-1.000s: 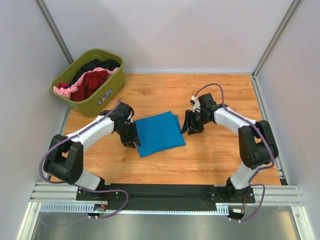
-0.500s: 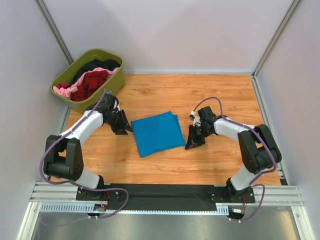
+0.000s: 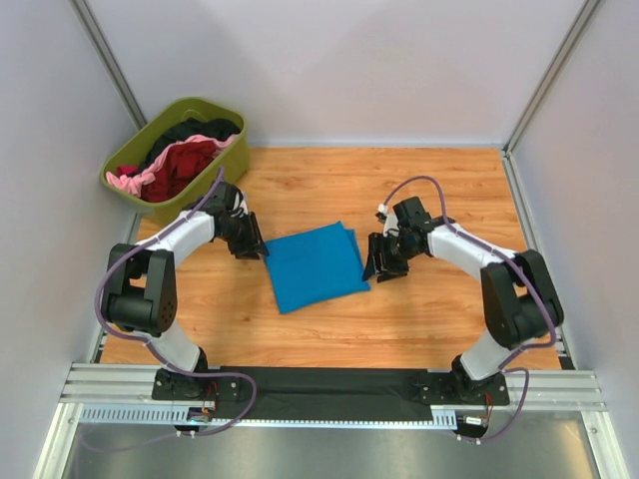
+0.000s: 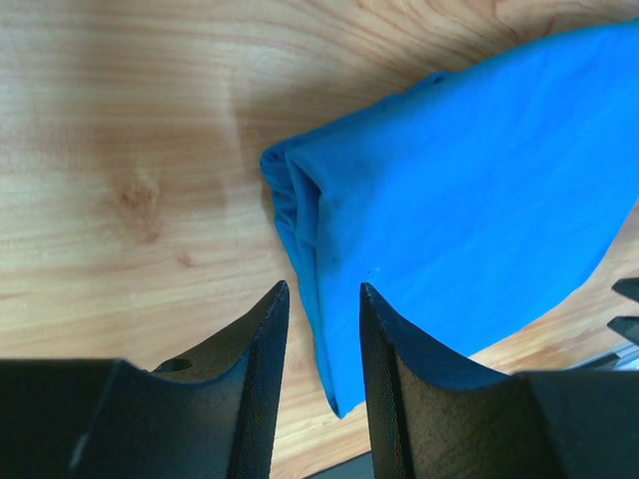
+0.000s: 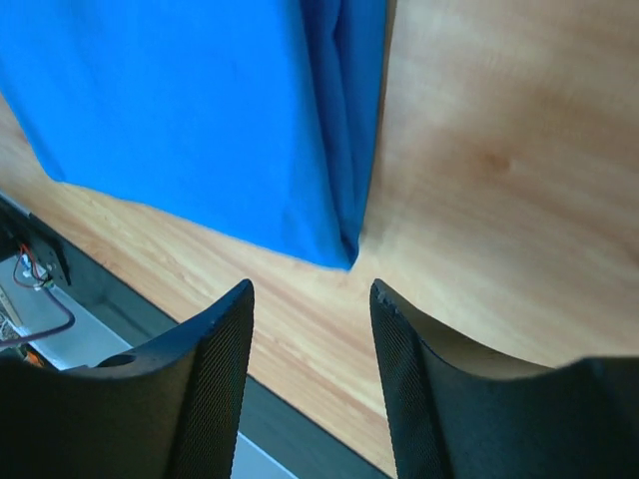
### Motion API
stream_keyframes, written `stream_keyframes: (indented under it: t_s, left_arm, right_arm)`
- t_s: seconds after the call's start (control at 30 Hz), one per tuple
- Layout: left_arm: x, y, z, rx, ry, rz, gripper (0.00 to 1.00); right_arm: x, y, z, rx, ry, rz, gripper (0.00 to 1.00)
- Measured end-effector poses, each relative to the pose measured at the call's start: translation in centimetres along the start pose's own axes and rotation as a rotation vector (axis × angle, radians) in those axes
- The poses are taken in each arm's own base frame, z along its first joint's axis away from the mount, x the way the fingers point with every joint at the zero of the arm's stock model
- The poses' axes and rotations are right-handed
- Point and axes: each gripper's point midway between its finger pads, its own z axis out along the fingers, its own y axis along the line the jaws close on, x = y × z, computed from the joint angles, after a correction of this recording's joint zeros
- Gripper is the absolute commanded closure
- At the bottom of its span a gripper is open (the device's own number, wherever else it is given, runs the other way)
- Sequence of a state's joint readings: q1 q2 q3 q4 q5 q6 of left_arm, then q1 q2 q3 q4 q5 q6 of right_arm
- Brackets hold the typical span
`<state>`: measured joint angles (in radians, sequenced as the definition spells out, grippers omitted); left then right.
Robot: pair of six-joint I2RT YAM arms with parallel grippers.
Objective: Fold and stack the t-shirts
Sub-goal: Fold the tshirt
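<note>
Left gripper (image 4: pixel 321 294) parted, right gripper (image 5: pixel 311 291) parted

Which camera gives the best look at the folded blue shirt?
Top external: it shows the whole blue shirt, folded flat, outline clear. The left wrist view catches most of the shirt up close, but not all; the right wrist view only another corner and a folded edge.
</note>
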<state>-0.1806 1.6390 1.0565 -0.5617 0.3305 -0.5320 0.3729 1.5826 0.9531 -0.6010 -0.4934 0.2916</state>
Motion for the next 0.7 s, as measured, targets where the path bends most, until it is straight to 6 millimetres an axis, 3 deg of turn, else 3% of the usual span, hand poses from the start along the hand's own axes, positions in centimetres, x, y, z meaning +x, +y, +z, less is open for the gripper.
stream_keyframes:
  t_s: [0.1, 0.13, 0.27, 0.4, 0.47, 0.7]
  left_arm:
    - [-0.4, 0.1, 0.8, -0.006, 0.012, 0.0, 0.59]
    - [-0.6, 0.1, 1.0, -0.007, 0.014, 0.001, 0.59]
    - [-1.9, -0.4, 1.4, -0.005, 0.007, 0.014, 0.59]
    - [-3.1, -1.1, 1.0, 0.009, -0.022, 0.027, 0.59]
    - [-3.3, -1.2, 1.0, 0.012, -0.029, 0.029, 0.59]
    - [-3.2, -1.4, 1.2, 0.033, -0.03, 0.037, 0.58]
  right_arm:
    - [-1.5, -0.4, 1.5, 0.011, 0.017, -0.004, 0.51]
    - [-1.8, -0.7, 2.0, 0.014, 0.026, -0.002, 0.56]
    - [-1.7, -1.6, 3.6, 0.023, 0.069, 0.007, 0.65]
    - [-1.1, -1.8, 4.1, 0.008, 0.075, 0.007, 0.83]
    - [-0.4, -1.8, 4.3, -0.01, 0.071, 0.006, 0.98]
    - [3.3, -1.5, 3.4, -0.05, 0.076, 0.059, 1.0]
